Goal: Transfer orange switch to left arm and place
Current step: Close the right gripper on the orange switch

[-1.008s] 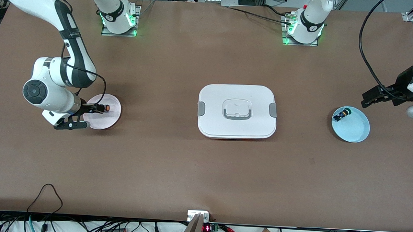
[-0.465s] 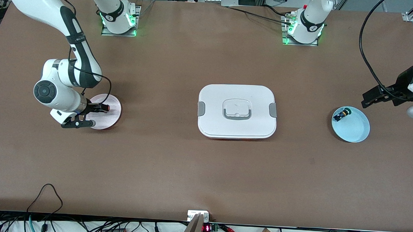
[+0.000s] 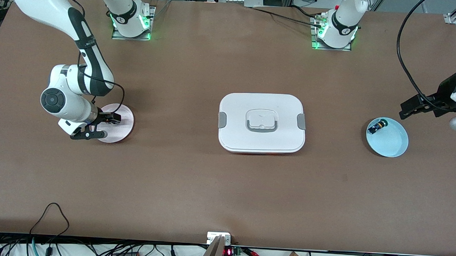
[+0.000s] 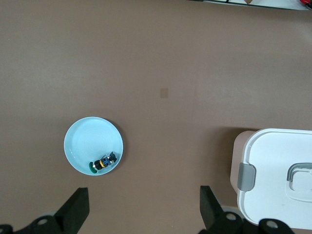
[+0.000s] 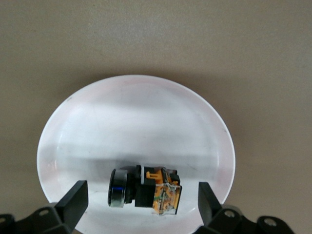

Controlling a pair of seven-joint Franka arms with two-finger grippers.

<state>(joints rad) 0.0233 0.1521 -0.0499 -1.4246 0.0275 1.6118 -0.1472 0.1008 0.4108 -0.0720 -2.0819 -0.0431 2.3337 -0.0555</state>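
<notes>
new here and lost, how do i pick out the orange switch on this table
Start at the white box mid-table, then go toward the right arm's end to the pink plate. The orange switch lies on it, between the open right gripper fingers. The other switch, with blue and green parts, sits on the blue plate.

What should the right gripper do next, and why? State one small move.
Probably lower straight down and close. The right gripper is open over the pink plate, its fingers either side of the orange switch, which lies on the plate, not yet gripped. The left gripper waits open near the blue plate.
</notes>
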